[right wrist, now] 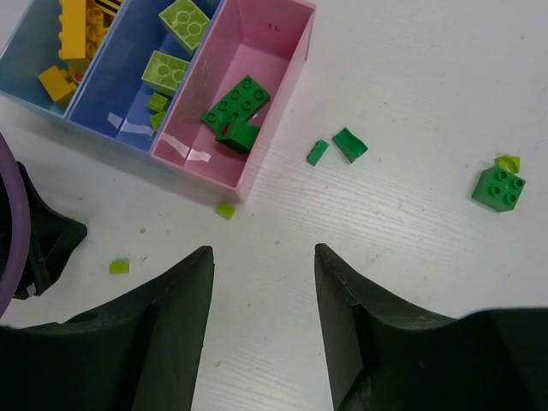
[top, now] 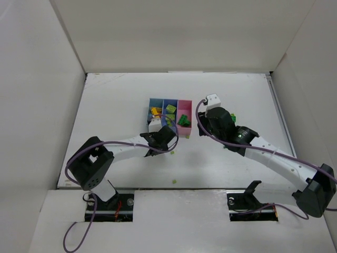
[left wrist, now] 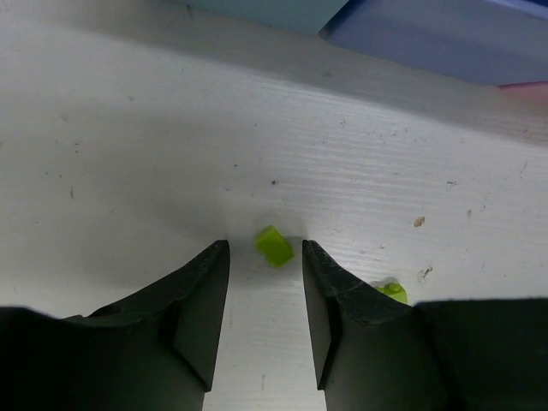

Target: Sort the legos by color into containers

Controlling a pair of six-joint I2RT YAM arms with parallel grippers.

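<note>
The tray (top: pixel 149 110) has light blue, periwinkle and pink bins. In the right wrist view yellow bricks (right wrist: pixel 73 21) lie in the light blue bin, lime bricks (right wrist: pixel 184 21) in the periwinkle bin (right wrist: pixel 128 98), and dark green bricks (right wrist: pixel 235 104) in the pink bin (right wrist: pixel 282 38). My left gripper (left wrist: pixel 265 244) is open and low over the table, with a tiny lime brick (left wrist: pixel 274 246) at its fingertips, not gripped. A second lime piece (left wrist: pixel 392 291) peeks out beside the right finger. My right gripper (right wrist: pixel 261 250) is open and empty, high above the table near the pink bin.
Loose on the table: two small dark green pieces (right wrist: pixel 318 152) (right wrist: pixel 349 144), a dark green square brick (right wrist: pixel 498 187) with a lime bit (right wrist: pixel 508 162) next to it, and lime bits (right wrist: pixel 225 210) (right wrist: pixel 119 266) (top: pixel 174 182). White walls enclose the table.
</note>
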